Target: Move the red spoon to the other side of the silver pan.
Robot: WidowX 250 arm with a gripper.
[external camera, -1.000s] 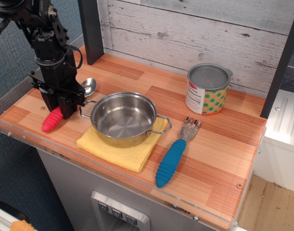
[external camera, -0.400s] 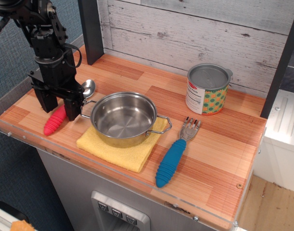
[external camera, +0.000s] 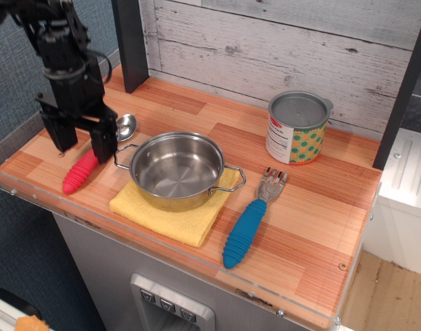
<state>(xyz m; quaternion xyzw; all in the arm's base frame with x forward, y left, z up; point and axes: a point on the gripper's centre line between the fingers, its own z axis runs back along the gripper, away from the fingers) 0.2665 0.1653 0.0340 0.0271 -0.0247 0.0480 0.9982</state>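
Observation:
The red spoon (external camera: 81, 172) lies on the wooden counter to the left of the silver pan (external camera: 177, 169), with its ribbed red handle toward the front left and its shiny bowl (external camera: 126, 125) toward the back. The pan sits on a yellow cloth (external camera: 174, 211). My gripper (external camera: 81, 145) hangs open just above the spoon's handle, one finger on each side of it, holding nothing.
A blue-handled fork (external camera: 251, 220) lies to the right of the pan. A lidded tin can (external camera: 297, 127) with a dotted label stands at the back right. A dark post (external camera: 130, 43) rises at the back left. A clear rim edges the counter's front.
My gripper has opened, let go of the red spoon's handle and risen a little. The spoon stays on the counter left of the pan.

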